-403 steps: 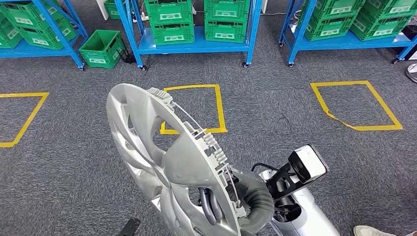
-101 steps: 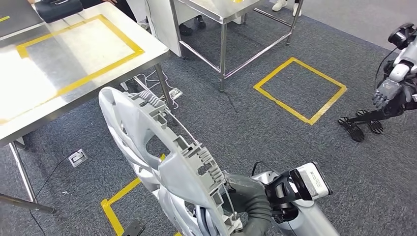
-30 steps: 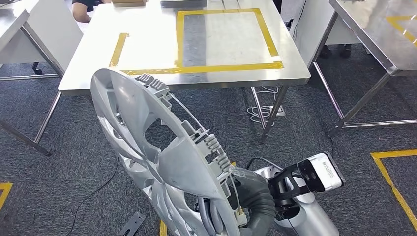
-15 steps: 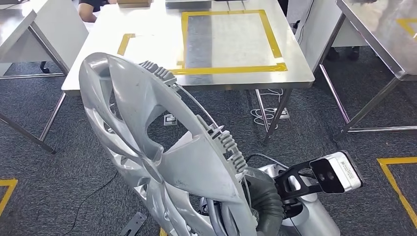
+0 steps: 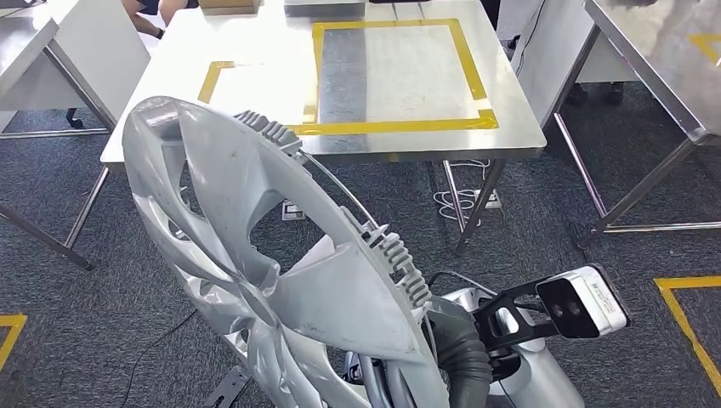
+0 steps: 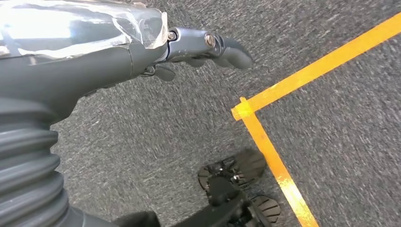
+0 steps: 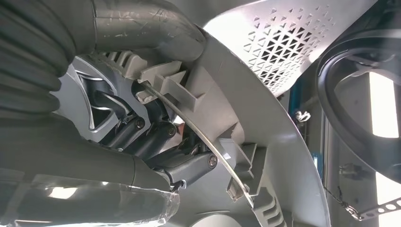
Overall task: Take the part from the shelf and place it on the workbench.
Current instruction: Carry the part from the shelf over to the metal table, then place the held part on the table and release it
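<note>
The part is a large silver hubcap (image 5: 246,246), held upright and tilted in front of me, low in the head view. My right hand (image 5: 384,384) grips it near its lower rim. In the right wrist view the thumb (image 7: 142,28) presses on the hubcap's back (image 7: 265,109) and the dark fingers (image 7: 151,137) reach through a spoke opening. The workbench (image 5: 255,85) is a steel table with a yellow tape square (image 5: 400,126), straight ahead beyond the hubcap. My left hand (image 6: 208,45) hangs over the carpet, holding nothing, its fingers loosely extended.
More steel tables stand at the left (image 5: 25,42) and right (image 5: 672,93). A person's legs show at the workbench's far side. A power strip (image 5: 293,208) and cables lie under the workbench. Yellow tape (image 5: 689,314) marks the grey carpet.
The camera swung from the blue shelves round to the workbench. In the last second the hubcap moved a little to the left, and the bench shifted slightly in the picture.
</note>
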### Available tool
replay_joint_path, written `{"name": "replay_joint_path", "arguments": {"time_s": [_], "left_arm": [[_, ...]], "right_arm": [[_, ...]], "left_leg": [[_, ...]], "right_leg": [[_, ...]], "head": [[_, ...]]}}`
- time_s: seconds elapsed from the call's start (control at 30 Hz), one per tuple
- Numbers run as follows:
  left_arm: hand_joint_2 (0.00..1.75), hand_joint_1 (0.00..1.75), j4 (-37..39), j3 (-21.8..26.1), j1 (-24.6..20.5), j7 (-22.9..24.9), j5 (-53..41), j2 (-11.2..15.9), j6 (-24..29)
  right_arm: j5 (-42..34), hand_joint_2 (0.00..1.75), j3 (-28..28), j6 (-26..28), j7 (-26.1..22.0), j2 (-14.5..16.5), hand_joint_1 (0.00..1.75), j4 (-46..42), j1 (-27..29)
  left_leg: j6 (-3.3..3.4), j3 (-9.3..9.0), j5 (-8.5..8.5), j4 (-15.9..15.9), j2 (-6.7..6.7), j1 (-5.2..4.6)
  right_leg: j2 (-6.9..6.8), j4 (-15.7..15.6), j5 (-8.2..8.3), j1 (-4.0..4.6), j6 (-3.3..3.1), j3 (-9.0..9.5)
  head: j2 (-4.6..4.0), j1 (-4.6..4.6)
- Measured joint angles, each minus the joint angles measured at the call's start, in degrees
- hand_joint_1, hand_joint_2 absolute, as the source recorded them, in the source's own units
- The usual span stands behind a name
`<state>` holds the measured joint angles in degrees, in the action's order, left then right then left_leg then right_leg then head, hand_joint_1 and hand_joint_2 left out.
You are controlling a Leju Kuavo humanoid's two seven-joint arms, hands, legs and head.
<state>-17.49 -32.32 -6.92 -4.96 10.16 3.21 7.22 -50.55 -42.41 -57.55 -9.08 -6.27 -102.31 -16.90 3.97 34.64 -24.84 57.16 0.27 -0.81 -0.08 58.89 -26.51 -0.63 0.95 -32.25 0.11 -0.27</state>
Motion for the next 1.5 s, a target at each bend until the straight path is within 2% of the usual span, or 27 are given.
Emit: {"name": "replay_joint_path", "arguments": {"time_s": [0.07, 0.2, 0.23, 0.27, 0.33, 0.4, 0.47, 0.5, 0.57, 0.6, 0.67, 0.73, 0.77, 0.8, 0.9, 0.93, 0.97, 1.07, 1.1, 1.2, 1.23, 1.27, 1.3, 1.33, 1.37, 1.43, 1.5], "left_arm": [[1.75, 0.0, 0.01, 0.01, -0.03, 0.0, 0.0, 0.04, -0.01], [1.75, 0.0, 0.01, 0.0, -0.03, 0.0, 0.0, -0.15, -0.04], [1.75, 0.0, 0.01, -0.01, 0.07, 0.01, 0.0, -0.19, -0.06], [1.75, 0.0, 0.01, -0.01, 0.14, 0.01, 0.0, -0.22, -0.07], [1.75, 0.0, 0.02, 0.01, 0.19, 0.01, 0.0, -0.27, -0.07], [1.75, 0.0, 0.05, 0.02, 0.17, 0.01, 0.0, -0.25, -0.06], [1.75, 0.0, 0.07, 0.02, 0.13, 0.03, 0.0, -0.2, -0.07], [1.75, 0.0, 0.07, 0.03, 0.09, 0.04, 0.0, -0.19, -0.07], [1.75, 0.0, 0.04, 0.04, 0.0, 0.03, 0.0, -0.21, -0.06], [1.75, 0.0, 0.04, 0.04, -0.02, 0.02, 0.0, -0.22, -0.07], [1.75, 0.0, 0.04, 0.04, 0.07, 0.03, 0.0, -0.18, -0.07], [1.75, 0.0, 0.05, 0.04, 0.19, 0.03, 0.0, -0.16, -0.08], [1.75, 0.0, 0.05, 0.04, 0.21, 0.03, 0.0, -0.16, -0.1], [1.75, 0.0, 0.05, 0.04, 0.22, 0.03, 0.0, -0.16, -0.13], [1.75, 0.0, 0.24, 0.1, 0.31, 0.02, 0.0, 0.32, -0.37], [1.75, 0.0, 0.31, 0.19, 0.34, 0.01, 0.01, 0.5, -0.47], [1.75, 0.0, 0.36, 0.3, 0.31, -0.01, -0.01, 0.57, -0.55], [1.75, 0.0, 0.33, 0.73, 0.03, -0.1, -0.12, 0.46, -0.59], [1.75, 0.0, 0.32, 0.82, -0.08, -0.13, -0.17, 0.37, -0.59], [1.75, 0.0, 0.31, 0.89, -0.23, -0.13, -0.51, 0.08, -0.63], [1.75, 0.0, 0.31, 0.89, -0.22, -0.12, -0.63, -0.02, -0.65], [1.75, 0.0, 0.31, 0.89, -0.21, -0.11, -0.7, -0.09, -0.65], [1.75, 0.0, 0.31, 0.89, -0.21, -0.11, -0.73, -0.16, -0.65], [1.75, 0.0, 0.32, 0.9, -0.2, -0.11, -0.74, -0.2, -0.65], [1.75, 0.0, 0.32, 0.9, -0.19, -0.11, -0.74, -0.22, -0.64], [1.75, 0.0, 0.33, 0.91, -0.17, -0.1, -0.77, -0.22, -0.63], [1.75, 0.0, 0.33, 0.91, -0.15, -0.09, -0.8, -0.2, -0.62]], "right_arm": [[0.0, 1.75, 0.01, -0.04, 0.02, 0.04, 1.75, -0.05, -0.17], [-0.01, 1.75, -0.02, -0.14, 0.03, 0.01, 1.75, -0.03, -0.1], [0.01, 1.75, -0.02, -0.17, 0.05, -0.03, 1.75, -0.01, 0.01], [0.03, 1.75, -0.02, -0.21, 0.07, -0.06, 1.75, 0.01, 0.07], [0.04, 1.75, -0.02, -0.23, 0.08, -0.1, 1.75, 0.04, 0.08], [0.03, 1.75, -0.04, -0.27, 0.07, -0.11, 1.75, 0.09, 0.06], [0.02, 1.75, -0.05, -0.32, 0.07, -0.08, 1.75, 0.13, 0.04], [0.02, 1.75, -0.05, -0.35, 0.07, -0.03, 1.75, 0.12, 0.05], [0.03, 1.75, -0.02, -0.35, 0.06, 0.09, 1.75, 0.13, -0.05], [0.03, 1.75, -0.01, -0.35, 0.05, 0.15, 1.75, 0.13, -0.09], [0.03, 1.75, -0.01, -0.35, 0.06, 0.19, 1.75, 0.14, -0.09], [0.05, 1.75, -0.05, -0.35, 0.07, 0.17, 1.75, 0.15, 0.04], [0.05, 1.75, -0.07, -0.35, 0.08, 0.17, 1.75, 0.15, 0.07], [0.05, 1.75, -0.08, -0.35, 0.08, 0.18, 1.75, 0.15, 0.05], [0.02, 1.75, -0.15, -0.44, 0.06, 0.27, 1.75, 0.22, -0.13], [0.01, 1.75, -0.22, -0.5, 0.08, 0.34, 1.75, 0.25, -0.23], [-0.03, 1.75, -0.32, -0.55, 0.1, 0.38, 1.75, 0.27, -0.36], [-0.21, 1.75, -0.46, -0.61, 0.12, 0.39, 1.75, 0.27, -0.9], [-0.24, 1.75, -0.47, -0.61, 0.12, 0.36, 1.75, 0.27, -1.06], [-0.23, 1.75, -0.48, -0.61, 0.14, 0.19, 1.75, 0.29, -1.16], [-0.23, 1.75, -0.49, -0.61, 0.15, 0.09, 1.75, 0.31, -1.13], [-0.22, 1.75, -0.49, -0.61, 0.16, 0.0, 1.75, 0.31, -1.14], [-0.22, 1.75, -0.5, -0.61, 0.16, -0.09, 1.75, 0.31, -1.14], [-0.22, 1.75, -0.5, -0.61, 0.16, -0.15, 1.75, 0.31, -1.15], [-0.22, 1.75, -0.5, -0.61, 0.16, -0.2, 1.75, 0.33, -1.15], [-0.23, 1.75, -0.51, -0.61, 0.16, -0.27, 1.75, 0.4, -1.16], [-0.23, 1.75, -0.51, -0.61, 0.16, -0.3, 1.75, 0.44, -1.19]], "left_leg": [[0.21, -1.76, -0.01, -1.01, -0.26, 0.42], [-0.18, -3.21, -0.9, -1.21, -0.6, 0.7], [-0.41, -3.7, -1.35, -1.19, -0.73, 0.8], [-0.7, -4.39, -1.89, -1.16, -0.87, 0.97], [-1.46, -5.93, -3.23, -1.02, -1.1, 1.25], [-2.32, -6.69, -4.5, -0.85, -1.16, 1.25], [-2.99, -6.96, -5.09, -0.7, -1.06, 1.28], [-3.2, -6.86, -5.14, -0.36, -0.96, 1.4], [-3.63, -4.96, -4.81, 3.16, -0.73, 1.61], [-3.93, -2.71, -5.09, 6.62, -0.6, 1.69], [-4.42, 2.89, -7.55, 14.29, -0.44, 1.73], [-4.36, 6.69, -10.11, 17.3, -0.41, 1.67], [-3.97, 7.25, -9.83, 16.16, -0.41, 1.55], [-3.21, 7.09, -8.0, 13.49, -0.41, 1.27], [0.43, 5.48, 2.31, 3.01, -1.05, -0.91], [1.16, 5.0, 4.28, 0.99, -1.45, -1.52], [1.36, 4.59, 4.68, -0.02, -1.76, -1.85], [1.44, 2.27, 4.46, -1.31, -1.67, -1.48], [1.55, 1.7, 4.4, -1.53, -1.67, -1.33], [1.64, 1.31, 3.58, -1.52, -1.67, -1.15], [1.48, 1.18, 3.23, -1.44, -1.72, -1.05], [1.25, 0.98, 2.85, -1.3, -1.81, -0.91], [0.96, 0.69, 2.41, -1.09, -1.91, -0.74], [0.61, 0.44, 1.93, -0.82, -2.0, -0.6], [0.22, 0.21, 1.48, -0.47, -2.09, -0.52], [-0.54, 0.17, 0.77, 0.11, -2.19, -0.53], [-1.07, 0.16, 0.35, 0.44, -2.3, -0.58]], "right_leg": [[0.02, 2.5, -0.8, 0.01, 0.23, -1.07], [0.07, 14.07, -4.46, -0.37, 0.77, -9.18], [0.07, 14.33, -4.11, -0.52, 1.25, -10.15], [0.05, 12.35, -2.89, -0.71, 1.85, -9.97], [-0.13, 4.71, 1.38, -1.1, 3.1, -7.56], [-0.31, -0.25, 3.9, -1.03, 2.41, -5.75], [-0.16, -0.88, 3.77, -0.71, 0.41, -5.29], [0.01, -0.89, 3.72, -0.77, -0.22, -4.9], [0.15, -1.03, 3.1, -0.91, -1.11, -3.98], [0.21, -1.09, 2.7, -0.95, -1.4, -3.47], [0.39, -1.11, 1.71, -0.72, -1.73, -2.56], [0.66, -1.12, 0.56, -0.37, -1.86, -1.22], [0.75, -1.13, -0.07, -0.11, -1.91, -0.35], [0.79, -1.18, -0.73, 0.2, -1.97, 0.65], [1.02, -1.5, -2.61, 0.94, -1.95, 2.83], [1.21, -1.56, -2.95, 1.12, -1.85, 3.38], [1.38, -1.62, -3.12, 1.41, -1.6, 4.06], [1.3, -0.02, -3.93, 1.5, -1.01, 4.12], [1.18, 2.46, -4.57, 1.39, -0.88, 2.73], [0.94, 12.58, -7.62, 0.61, -0.58, -4.7], [0.88, 13.91, -8.12, 0.32, -0.24, -6.51], [0.81, 13.28, -7.56, 0.06, 0.34, -7.3], [0.75, 10.68, -5.76, -0.19, 1.16, -7.09], [0.7, 6.77, -3.12, -0.44, 2.08, -6.18], [0.62, 3.28, -0.91, -0.53, 2.52, -5.3], [0.52, -0.6, 1.44, -0.47, 1.63, -4.07], [0.5, -0.82, 1.65, -0.47, -0.02, -3.58]], "head": [[0.0, 0.11], [0.0, 0.17], [0.0, 0.16], [0.0, 0.17], [0.0, 0.22], [0.0, 0.2], [0.0, 0.14], [0.0, 0.09], [0.0, 0.07], [0.0, 0.05], [0.0, 0.04], [0.0, 0.03], [0.0, 0.03], [0.0, 0.02], [0.0, 0.12], [0.0, 0.15], [0.0, 0.2], [0.0, 0.2], [0.0, 0.18], [0.0, 0.18], [0.0, 0.17], [0.0, 0.17], [0.0, 0.17], [0.0, 0.2], [0.0, 0.21], [0.0, 0.21], [0.0, 0.17]]}}
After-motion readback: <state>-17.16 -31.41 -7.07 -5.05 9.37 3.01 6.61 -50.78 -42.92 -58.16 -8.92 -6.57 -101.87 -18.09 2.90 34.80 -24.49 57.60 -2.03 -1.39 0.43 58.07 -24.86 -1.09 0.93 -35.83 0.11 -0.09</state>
